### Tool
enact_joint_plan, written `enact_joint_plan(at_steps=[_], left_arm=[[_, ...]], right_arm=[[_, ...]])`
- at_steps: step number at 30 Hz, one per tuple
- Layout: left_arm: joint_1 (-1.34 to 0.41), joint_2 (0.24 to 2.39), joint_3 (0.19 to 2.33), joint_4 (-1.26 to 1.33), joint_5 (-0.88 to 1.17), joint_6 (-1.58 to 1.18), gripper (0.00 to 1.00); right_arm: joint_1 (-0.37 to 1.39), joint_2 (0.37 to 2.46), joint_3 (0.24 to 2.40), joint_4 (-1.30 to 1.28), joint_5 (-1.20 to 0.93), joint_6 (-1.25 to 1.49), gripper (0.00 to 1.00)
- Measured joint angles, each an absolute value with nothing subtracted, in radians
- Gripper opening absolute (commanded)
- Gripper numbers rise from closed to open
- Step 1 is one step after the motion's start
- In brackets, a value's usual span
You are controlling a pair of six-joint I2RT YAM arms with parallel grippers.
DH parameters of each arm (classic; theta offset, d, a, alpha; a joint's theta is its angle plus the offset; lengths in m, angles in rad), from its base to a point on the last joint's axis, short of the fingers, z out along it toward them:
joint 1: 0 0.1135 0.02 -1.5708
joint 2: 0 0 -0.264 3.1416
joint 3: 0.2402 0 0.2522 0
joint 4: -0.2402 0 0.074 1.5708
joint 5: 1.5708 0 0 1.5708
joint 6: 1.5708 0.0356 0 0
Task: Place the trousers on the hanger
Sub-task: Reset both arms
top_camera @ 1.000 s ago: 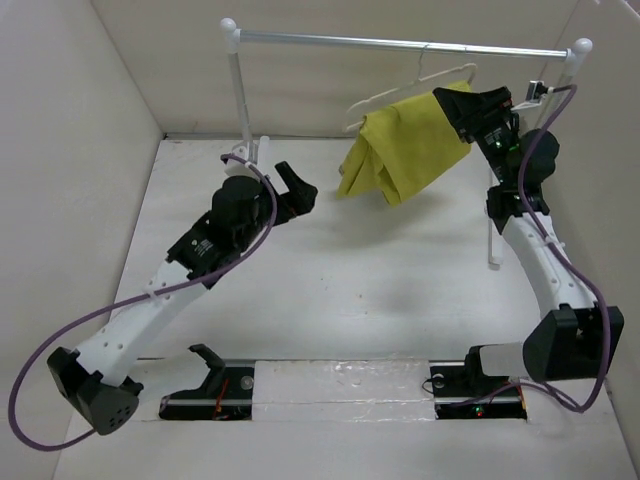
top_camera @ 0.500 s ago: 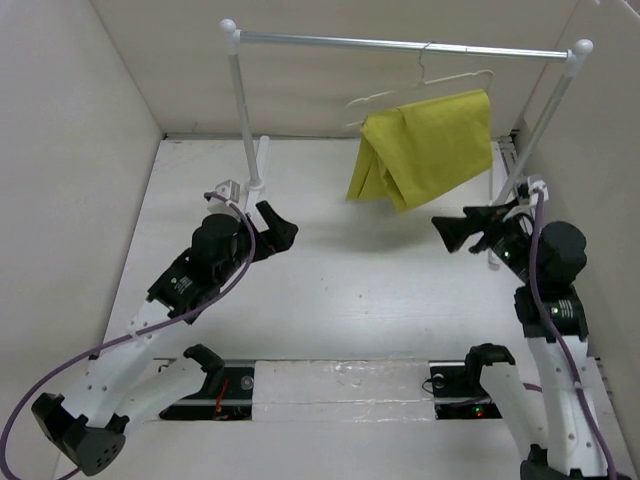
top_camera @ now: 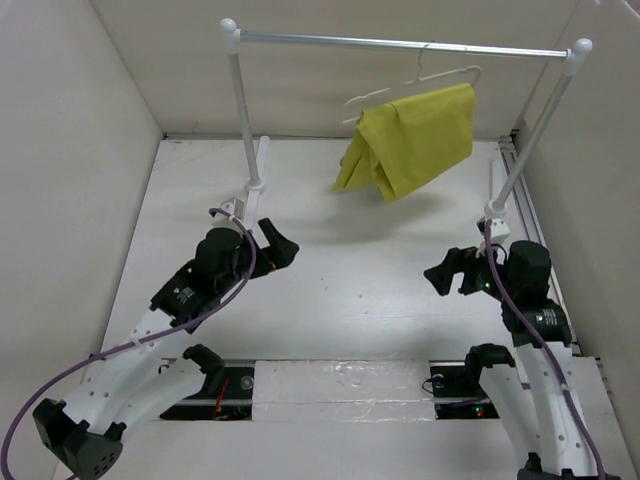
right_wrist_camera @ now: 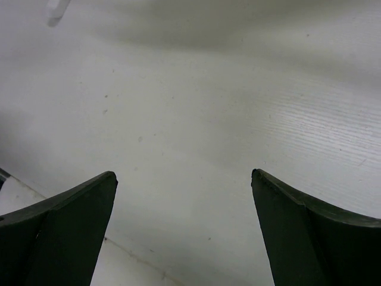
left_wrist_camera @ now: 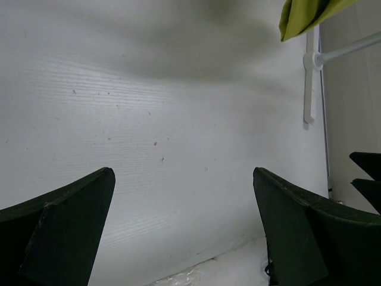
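Observation:
The mustard-yellow trousers hang folded over the lower bar of the cream-white hanger, whose hook sits on the metal rail at the back. A corner of the trousers shows at the top right of the left wrist view. My left gripper is open and empty over the table, well left of and in front of the trousers. My right gripper is open and empty near the right post's foot, in front of the trousers. Both wrist views show only bare table between the open fingers.
The rail stands on two white posts with cross feet on the white table. Cream walls close in at the left, back and right. The arm bases sit at the near edge.
My right gripper let go of the trousers near the hanger and drew back down to the table. My left arm also pulled back toward the near edge. The trousers swing slightly on the hanger.

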State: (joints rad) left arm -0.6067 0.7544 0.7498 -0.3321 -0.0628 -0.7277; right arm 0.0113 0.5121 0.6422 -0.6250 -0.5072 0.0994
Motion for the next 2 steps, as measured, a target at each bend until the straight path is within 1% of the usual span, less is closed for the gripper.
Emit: enact_joint_plan(at_steps=[2], left_arm=[[-0.607,0.749,0.746,-0.326,-0.059,-0.731,0.99]], right_arm=[[0.011,0.547,0.682,-0.643,-0.503,0.074,1.0]])
